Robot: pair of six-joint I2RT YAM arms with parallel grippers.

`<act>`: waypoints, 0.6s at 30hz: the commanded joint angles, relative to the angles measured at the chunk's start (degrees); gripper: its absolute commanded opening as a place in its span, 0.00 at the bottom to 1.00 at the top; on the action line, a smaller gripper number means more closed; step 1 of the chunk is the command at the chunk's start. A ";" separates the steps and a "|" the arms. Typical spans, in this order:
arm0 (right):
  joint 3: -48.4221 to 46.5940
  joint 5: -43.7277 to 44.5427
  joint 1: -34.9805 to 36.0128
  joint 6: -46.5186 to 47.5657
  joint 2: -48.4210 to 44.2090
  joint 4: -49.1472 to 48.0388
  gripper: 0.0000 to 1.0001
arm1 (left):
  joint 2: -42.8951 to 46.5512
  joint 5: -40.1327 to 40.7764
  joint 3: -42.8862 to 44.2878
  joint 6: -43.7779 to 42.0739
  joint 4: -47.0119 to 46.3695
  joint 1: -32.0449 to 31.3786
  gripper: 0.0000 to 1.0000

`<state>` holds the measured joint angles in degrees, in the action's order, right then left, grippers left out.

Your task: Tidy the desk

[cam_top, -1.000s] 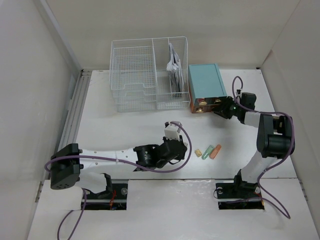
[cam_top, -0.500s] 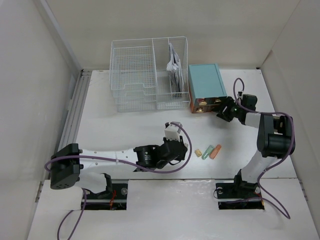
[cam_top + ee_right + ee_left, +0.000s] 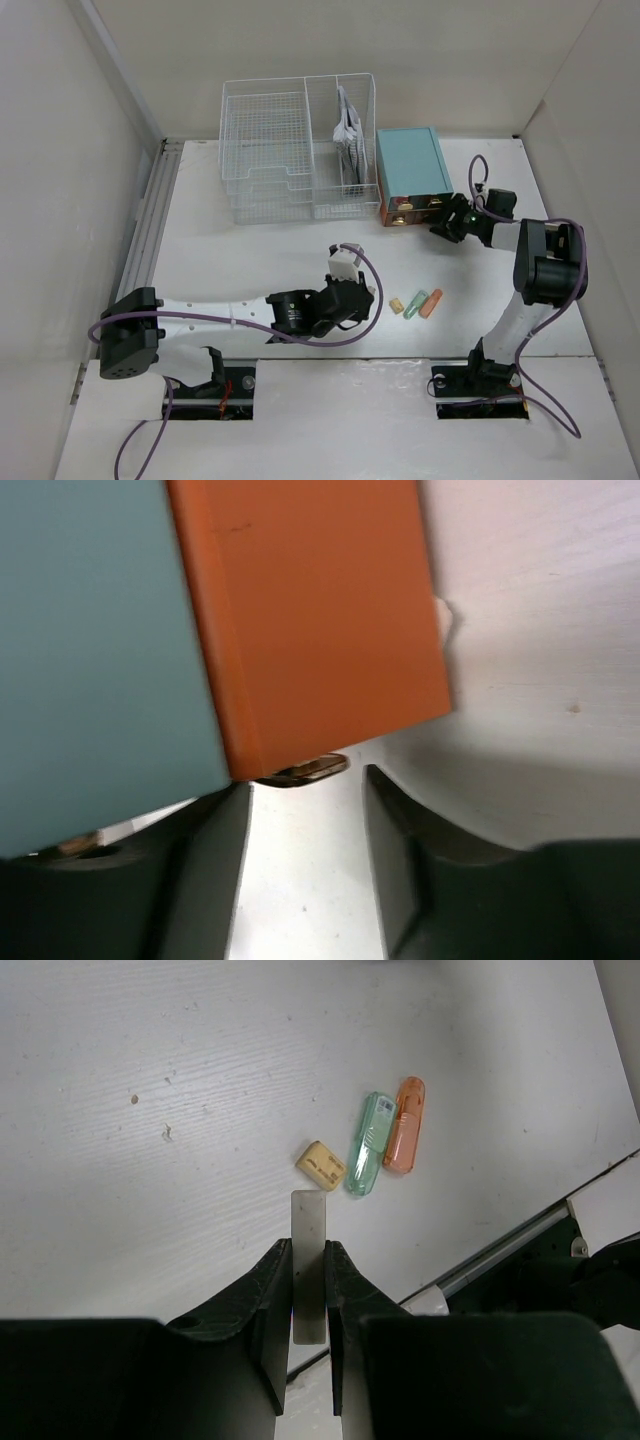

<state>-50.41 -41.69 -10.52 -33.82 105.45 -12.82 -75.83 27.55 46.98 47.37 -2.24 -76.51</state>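
White desk (image 3: 240,255) lies under both your arms. Your left gripper (image 3: 308,1260) is clamped on a thin pale strip (image 3: 308,1222), above a tan piece (image 3: 321,1164), a green capsule (image 3: 368,1143) and an orange capsule (image 3: 405,1138). Your right gripper (image 3: 305,810) is parted, tips either side of the brass knob (image 3: 305,770) on the teal box's (image 3: 95,650) orange drawer front (image 3: 320,610).

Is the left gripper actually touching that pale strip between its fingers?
Touching. In the left wrist view the left gripper is closed on the strip, both fingers pressed against its sides with no gap.
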 commanded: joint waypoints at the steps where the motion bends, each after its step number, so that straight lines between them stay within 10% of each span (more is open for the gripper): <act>1: 1.19 5.30 1.30 1.66 -0.32 -5.37 0.58 | 2.36 1.37 2.76 0.44 0.22 -0.31 0.00; 18: 6.64 9.79 0.77 -1.60 -2.79 -19.09 0.35 | 2.88 1.89 2.77 0.96 1.27 -0.83 0.00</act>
<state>-44.14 -37.36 -9.28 -37.30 103.39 -25.23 -75.26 28.14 47.88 47.72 -0.80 -76.58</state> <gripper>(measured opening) 0.381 0.127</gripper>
